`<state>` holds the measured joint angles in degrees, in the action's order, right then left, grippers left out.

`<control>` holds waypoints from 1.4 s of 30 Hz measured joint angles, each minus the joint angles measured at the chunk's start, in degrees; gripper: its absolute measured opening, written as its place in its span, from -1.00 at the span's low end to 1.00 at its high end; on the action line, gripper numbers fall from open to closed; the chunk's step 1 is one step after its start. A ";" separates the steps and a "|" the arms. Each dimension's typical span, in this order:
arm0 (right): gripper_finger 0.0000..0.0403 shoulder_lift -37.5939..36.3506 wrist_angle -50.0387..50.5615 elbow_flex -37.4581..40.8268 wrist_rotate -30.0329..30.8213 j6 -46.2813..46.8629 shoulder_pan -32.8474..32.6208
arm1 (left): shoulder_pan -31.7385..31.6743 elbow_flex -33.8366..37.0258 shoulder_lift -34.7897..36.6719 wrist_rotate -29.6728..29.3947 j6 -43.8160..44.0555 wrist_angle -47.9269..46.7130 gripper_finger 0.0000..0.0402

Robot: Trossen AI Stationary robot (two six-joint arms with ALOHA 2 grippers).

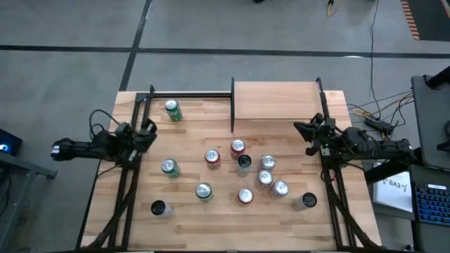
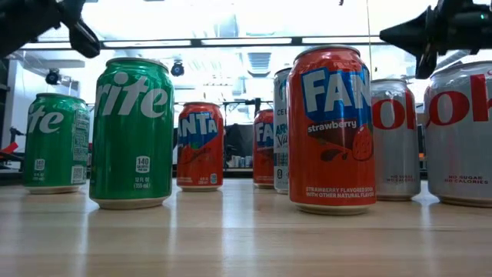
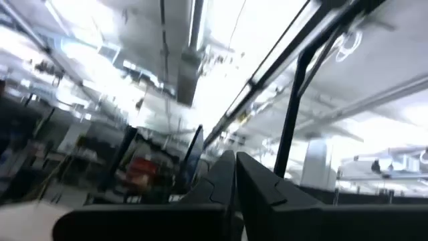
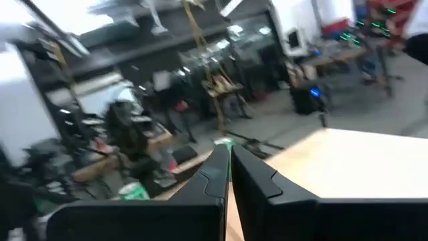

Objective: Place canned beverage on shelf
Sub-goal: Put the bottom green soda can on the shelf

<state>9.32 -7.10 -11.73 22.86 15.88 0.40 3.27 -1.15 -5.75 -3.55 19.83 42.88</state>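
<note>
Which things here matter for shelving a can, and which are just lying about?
For the job:
- shelf, nothing on it
- cans on the table, e.g. green can, red can
- left gripper and right gripper, jaws shut, empty

Lying about:
- cables beside the table
- keyboard

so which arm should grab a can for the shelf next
Probably the left. The right gripper sits shut beside the shelf. The left gripper is shut across the table, near the green cans.
</note>
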 joint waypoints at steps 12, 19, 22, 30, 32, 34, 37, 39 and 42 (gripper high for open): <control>-0.95 13.79 27.41 -17.48 4.19 7.11 0.00 | 0.02 -0.78 -11.25 -8.94 1.38 7.40 -1.00; -0.95 17.83 29.65 -20.02 4.19 7.04 0.00 | 0.07 -7.23 -22.35 -8.45 1.73 6.50 -1.00; -0.95 18.62 29.99 -19.98 4.19 6.95 0.00 | 0.07 -12.11 -26.78 -8.33 1.73 0.54 -1.00; -0.95 20.26 35.78 -19.93 4.19 6.67 0.00 | 0.34 -26.57 -36.60 -10.59 -2.55 -27.91 -1.00; -0.95 20.64 37.36 -19.93 4.15 6.91 0.00 | 0.46 -28.84 -39.29 -10.96 -4.11 -32.20 -1.00; -0.95 21.02 38.36 -19.89 4.14 7.08 0.00 | 0.46 -30.90 -41.84 -11.02 -5.47 -34.39 -1.00; -0.95 21.59 38.44 -19.89 4.15 7.08 0.00 | 0.46 -33.20 -44.91 -11.08 -7.44 -36.32 -1.00; -0.95 21.89 38.41 -19.89 4.15 7.03 0.00 | 0.46 -34.26 -46.73 -11.07 -8.32 -38.32 -1.00; -0.95 22.29 38.39 -19.89 4.15 6.99 0.00 | 0.46 -36.06 -49.01 -10.95 -9.87 -40.33 -1.00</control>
<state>31.61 31.29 -31.62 27.00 22.87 0.40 3.73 -37.21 -54.76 -14.50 9.96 2.55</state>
